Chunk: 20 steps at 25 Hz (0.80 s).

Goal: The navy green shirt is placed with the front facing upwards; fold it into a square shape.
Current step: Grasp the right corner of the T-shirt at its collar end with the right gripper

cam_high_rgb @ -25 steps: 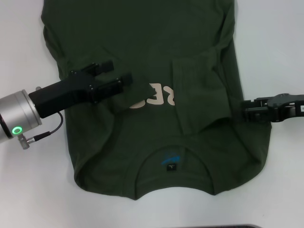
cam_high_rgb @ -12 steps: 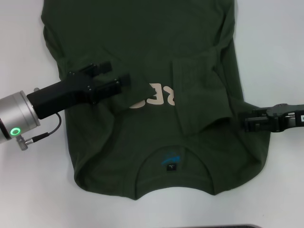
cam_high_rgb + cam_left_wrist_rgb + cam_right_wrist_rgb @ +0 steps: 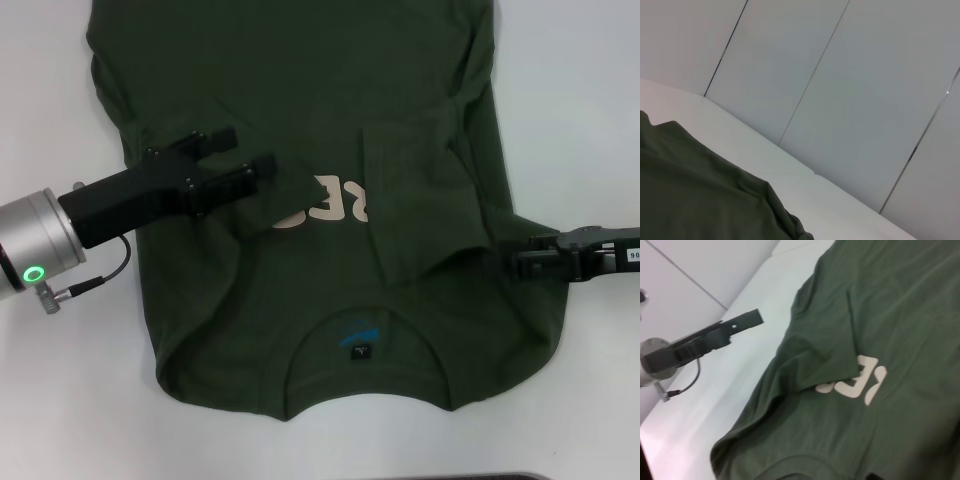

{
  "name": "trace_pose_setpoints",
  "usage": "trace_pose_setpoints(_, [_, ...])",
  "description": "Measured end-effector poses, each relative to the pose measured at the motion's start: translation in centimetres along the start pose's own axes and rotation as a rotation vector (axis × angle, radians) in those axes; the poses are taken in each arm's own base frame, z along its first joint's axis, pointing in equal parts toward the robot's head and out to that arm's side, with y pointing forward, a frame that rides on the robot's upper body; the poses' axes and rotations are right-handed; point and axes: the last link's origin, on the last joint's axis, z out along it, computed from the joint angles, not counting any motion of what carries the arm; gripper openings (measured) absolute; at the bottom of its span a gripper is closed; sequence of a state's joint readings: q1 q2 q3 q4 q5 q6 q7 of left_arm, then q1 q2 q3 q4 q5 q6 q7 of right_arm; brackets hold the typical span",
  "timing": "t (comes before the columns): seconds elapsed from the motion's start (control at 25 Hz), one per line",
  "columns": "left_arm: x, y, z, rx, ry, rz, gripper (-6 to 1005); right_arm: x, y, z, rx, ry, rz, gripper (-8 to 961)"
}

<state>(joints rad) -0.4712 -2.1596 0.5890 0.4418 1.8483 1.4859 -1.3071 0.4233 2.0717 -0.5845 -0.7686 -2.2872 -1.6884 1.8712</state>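
The navy green shirt (image 3: 330,80) lies flat on the white table (image 3: 60,400), front up, with its collar (image 3: 360,335) and tag (image 3: 358,351) nearest me. Both sleeves are folded in over the chest, the left flap (image 3: 288,200) partly covering the cream letters (image 3: 340,200) and the right flap (image 3: 420,190) lying beside them. My left gripper (image 3: 256,150) hovers open over the left flap's edge, holding nothing. The right wrist view shows it (image 3: 747,320) raised clear of the shirt (image 3: 900,305). My right gripper (image 3: 520,262) sits low at the shirt's right edge, beside the armpit.
White table surrounds the shirt on the left, right and front. A dark strip (image 3: 470,477) runs along the table's near edge. In the left wrist view, the shirt's hem (image 3: 690,190) lies before grey wall panels (image 3: 850,100).
The right gripper has slid toward me along the shirt's right edge. The left gripper and both sleeve flaps have stayed put.
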Motion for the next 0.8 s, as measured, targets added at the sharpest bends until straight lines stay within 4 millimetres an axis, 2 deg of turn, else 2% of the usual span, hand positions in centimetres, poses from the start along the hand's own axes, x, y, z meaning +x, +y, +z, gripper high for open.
trace_pose_setpoints(0.4, [0.1,0.0,0.0,0.002,0.0,0.004,841,-1.4,-0.4,0.1,0.031,-0.042,-0.02,703])
trace_pose_setpoints(0.8, [0.0,0.0,0.0,0.0,0.0,0.002,841,-2.7,-0.8,2.9,0.041,-0.023,-0.036,702])
